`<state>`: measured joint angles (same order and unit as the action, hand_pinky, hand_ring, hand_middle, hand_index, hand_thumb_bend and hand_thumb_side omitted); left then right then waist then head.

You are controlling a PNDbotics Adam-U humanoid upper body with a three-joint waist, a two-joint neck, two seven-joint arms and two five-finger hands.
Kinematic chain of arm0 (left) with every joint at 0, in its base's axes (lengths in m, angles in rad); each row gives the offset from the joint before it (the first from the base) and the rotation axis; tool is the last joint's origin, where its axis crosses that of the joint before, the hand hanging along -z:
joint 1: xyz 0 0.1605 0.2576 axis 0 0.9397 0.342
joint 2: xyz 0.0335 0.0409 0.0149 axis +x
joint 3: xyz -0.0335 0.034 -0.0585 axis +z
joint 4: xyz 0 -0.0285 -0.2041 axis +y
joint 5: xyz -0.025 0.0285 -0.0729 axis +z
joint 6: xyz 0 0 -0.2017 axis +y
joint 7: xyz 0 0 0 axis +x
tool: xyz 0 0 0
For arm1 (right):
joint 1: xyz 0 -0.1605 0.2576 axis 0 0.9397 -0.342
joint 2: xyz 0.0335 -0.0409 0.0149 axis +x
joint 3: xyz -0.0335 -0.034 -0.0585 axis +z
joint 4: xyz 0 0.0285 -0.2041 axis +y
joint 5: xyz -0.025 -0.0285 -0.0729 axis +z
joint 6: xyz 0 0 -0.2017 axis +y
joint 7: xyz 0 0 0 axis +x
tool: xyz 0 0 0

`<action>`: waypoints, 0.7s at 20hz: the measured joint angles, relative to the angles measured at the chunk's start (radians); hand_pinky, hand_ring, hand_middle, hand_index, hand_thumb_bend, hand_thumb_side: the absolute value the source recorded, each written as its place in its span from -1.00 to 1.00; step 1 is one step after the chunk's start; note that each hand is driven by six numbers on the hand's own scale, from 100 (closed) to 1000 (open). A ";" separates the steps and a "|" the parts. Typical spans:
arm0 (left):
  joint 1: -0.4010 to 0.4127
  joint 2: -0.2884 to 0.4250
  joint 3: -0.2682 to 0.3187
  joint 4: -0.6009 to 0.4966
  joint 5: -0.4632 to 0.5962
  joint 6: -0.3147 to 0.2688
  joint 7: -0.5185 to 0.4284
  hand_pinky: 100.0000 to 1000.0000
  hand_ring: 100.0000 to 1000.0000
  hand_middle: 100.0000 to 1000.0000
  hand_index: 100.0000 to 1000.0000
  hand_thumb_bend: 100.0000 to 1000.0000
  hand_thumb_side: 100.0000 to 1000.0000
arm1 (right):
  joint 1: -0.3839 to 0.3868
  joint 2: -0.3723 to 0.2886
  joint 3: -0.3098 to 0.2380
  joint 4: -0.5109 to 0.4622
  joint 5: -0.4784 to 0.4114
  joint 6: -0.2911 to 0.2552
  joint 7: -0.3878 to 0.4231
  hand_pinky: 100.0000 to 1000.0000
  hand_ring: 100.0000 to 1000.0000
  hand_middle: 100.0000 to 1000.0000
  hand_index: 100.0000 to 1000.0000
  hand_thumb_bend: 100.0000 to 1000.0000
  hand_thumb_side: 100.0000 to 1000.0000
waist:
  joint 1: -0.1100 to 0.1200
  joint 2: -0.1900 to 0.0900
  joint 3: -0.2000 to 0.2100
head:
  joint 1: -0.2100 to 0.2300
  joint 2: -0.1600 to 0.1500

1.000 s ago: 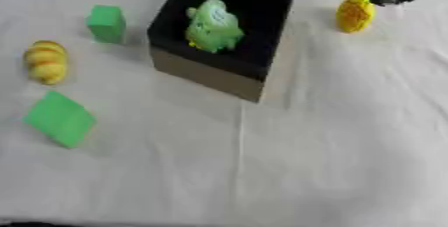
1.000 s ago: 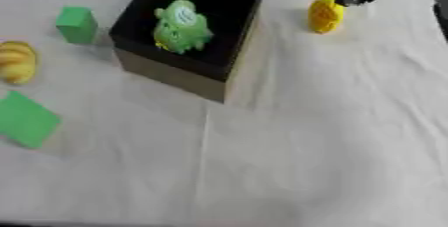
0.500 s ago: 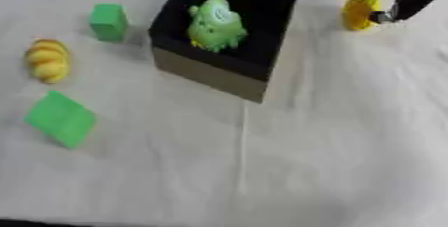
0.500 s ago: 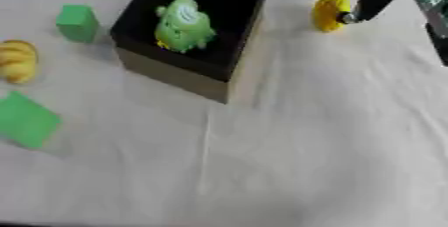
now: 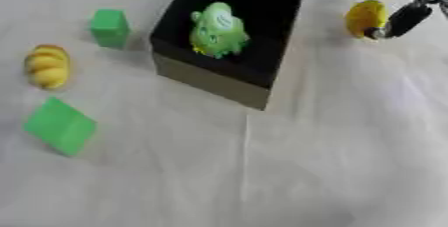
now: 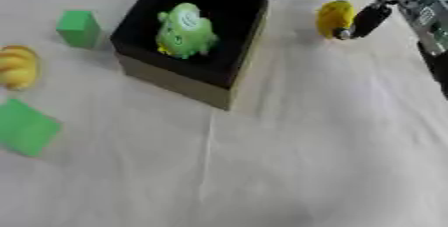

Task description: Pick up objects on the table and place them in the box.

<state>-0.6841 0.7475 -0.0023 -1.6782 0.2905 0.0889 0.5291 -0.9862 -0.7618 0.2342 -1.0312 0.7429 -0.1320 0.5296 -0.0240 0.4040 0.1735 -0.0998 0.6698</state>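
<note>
Reaching in from the upper right corner, the right hand point(image 6: 378, 1) sits at the yellow toy point(image 6: 334, 18), which lies on the white tabletop point(image 6: 289, 151) just right of the black box point(image 6: 197, 36). One dark finger point(image 6: 366, 20) rests against the toy's right side and another curls above its far side; the hand brackets the toy but is not yet closed round it, and the toy is not lifted. Judgement: the step in hand is the grasp. To do it well, close the fingers across the toy's middle so that it cannot roll away, lift it straight up above the box's wall, then carry it left over the opening. A green frog toy point(image 6: 182, 31) already lies inside the box, so release beside it. The left hand shows in neither view.
</note>
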 measured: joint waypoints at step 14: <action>-0.001 0.000 0.000 -0.005 0.000 0.000 0.000 0.51 0.72 0.50 0.84 -0.33 0.06 | 0.000 0.001 -0.011 0.038 0.043 0.004 -0.009 0.76 0.80 0.40 0.58 -0.59 -1.00 | 0.000 0.008 0.007 | -0.008 -0.003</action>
<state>-0.6855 0.7473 -0.0025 -1.6834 0.2907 0.0889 0.5292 -0.9861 -0.7607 0.2229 -0.9927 0.7856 -0.1280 0.5202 -0.0240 0.4125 0.1802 -0.1077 0.6666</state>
